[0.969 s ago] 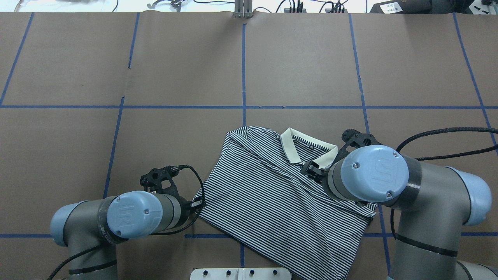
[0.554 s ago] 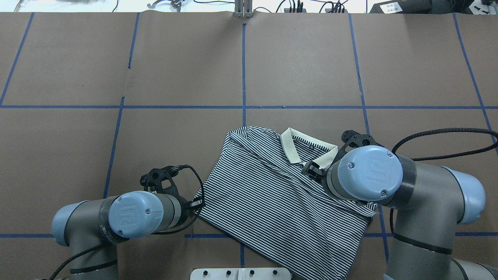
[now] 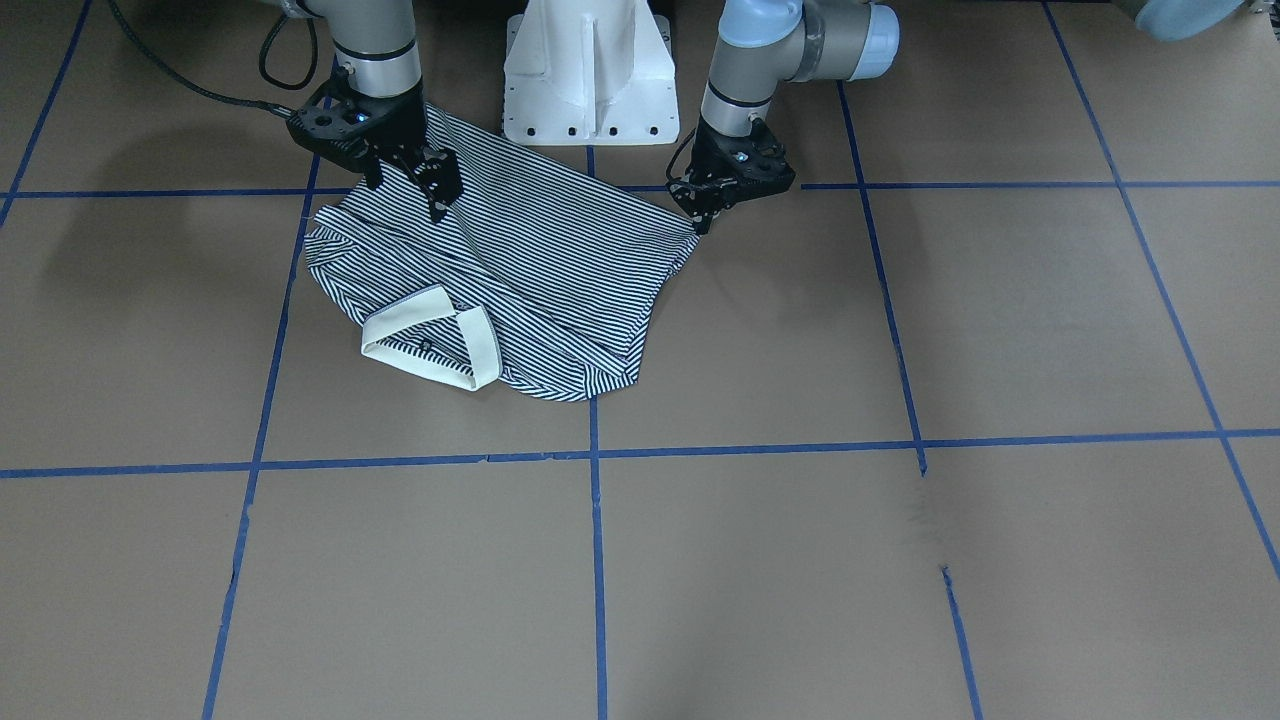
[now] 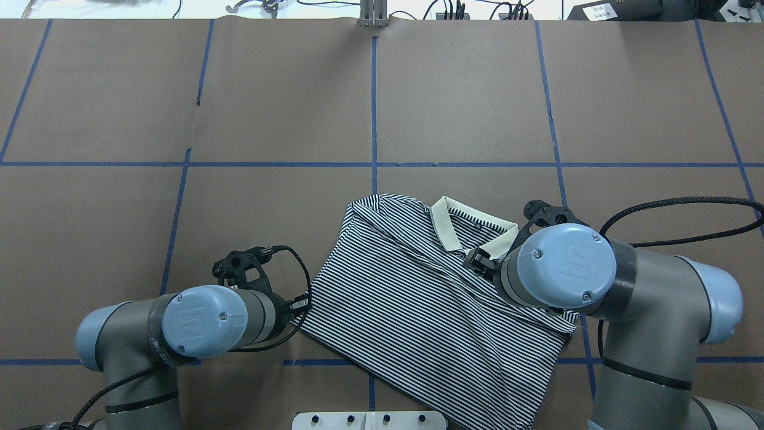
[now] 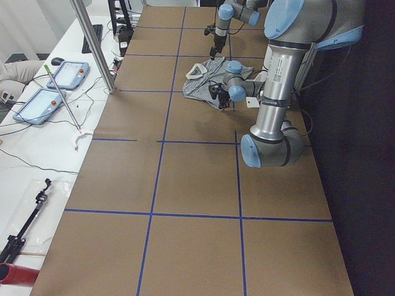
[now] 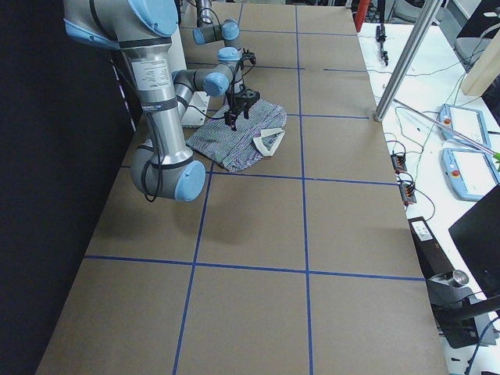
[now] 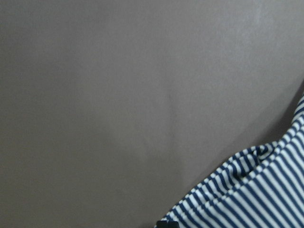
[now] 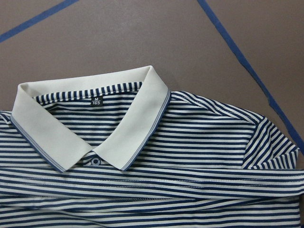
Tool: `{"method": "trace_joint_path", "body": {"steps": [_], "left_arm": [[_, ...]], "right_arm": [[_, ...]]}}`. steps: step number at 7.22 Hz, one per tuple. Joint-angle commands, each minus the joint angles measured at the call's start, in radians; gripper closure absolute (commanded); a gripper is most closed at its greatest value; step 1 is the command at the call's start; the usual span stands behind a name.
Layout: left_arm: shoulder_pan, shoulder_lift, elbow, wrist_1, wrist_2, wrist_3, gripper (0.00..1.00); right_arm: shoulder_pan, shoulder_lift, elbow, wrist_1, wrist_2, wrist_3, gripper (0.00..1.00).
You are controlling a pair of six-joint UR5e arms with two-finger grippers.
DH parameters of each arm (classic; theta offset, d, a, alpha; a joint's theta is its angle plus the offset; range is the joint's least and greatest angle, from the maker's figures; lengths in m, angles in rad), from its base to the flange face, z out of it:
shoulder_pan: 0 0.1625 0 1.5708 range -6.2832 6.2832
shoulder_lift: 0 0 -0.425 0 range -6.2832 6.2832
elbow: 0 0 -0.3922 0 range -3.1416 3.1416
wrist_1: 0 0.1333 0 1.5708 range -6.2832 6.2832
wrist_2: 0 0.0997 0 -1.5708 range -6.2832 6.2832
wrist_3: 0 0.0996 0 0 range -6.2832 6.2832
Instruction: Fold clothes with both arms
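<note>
My left jaws sit low at the near corner of the polo shirt (image 4: 406,310), drawn narrow with the striped hem pinched between them; the fabric rises in a small ridge just beside them. My right jaws stand over the shirt's opposite shoulder, and they are wide open. The shirt lies partly folded on the brown desk (image 4: 268,119) between the two. Its cream collar (image 4: 444,230) is just ahead of my right jaws, with a size label (image 8: 96,101) showing inside. Blue tape lines (image 4: 374,107) cross the desk beyond.
</note>
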Motion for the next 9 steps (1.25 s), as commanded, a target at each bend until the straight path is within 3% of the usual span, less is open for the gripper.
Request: {"method": "trace_joint_path", "body": {"steps": [1, 3, 4, 5, 9], "left_arm": [[-0.014, 0.0, -0.016, 0.016, -0.001, 0.002, 1.0], [-0.013, 0.0, -0.015, 0.016, -0.001, 0.005, 1.0], [-0.007, -0.002, -0.012, 0.014, -0.001, 0.005, 0.67], [0.001, -0.002, -0.006, 0.014, -0.001, 0.004, 0.42], [0.015, -0.026, 0.014, 0.016, -0.001, 0.004, 0.41]], "right_arm": [[0.0, 0.001, 0.001, 0.002, 0.0, 0.001, 0.0], [0.002, 0.0, 0.001, 0.002, 0.0, 0.0, 0.0], [0.002, 0.001, 0.001, 0.002, 0.0, 0.001, 0.0], [0.003, 0.0, 0.001, 0.002, 0.0, 0.0, 0.0], [0.003, -0.002, 0.001, 0.002, 0.0, 0.001, 0.0]]}}
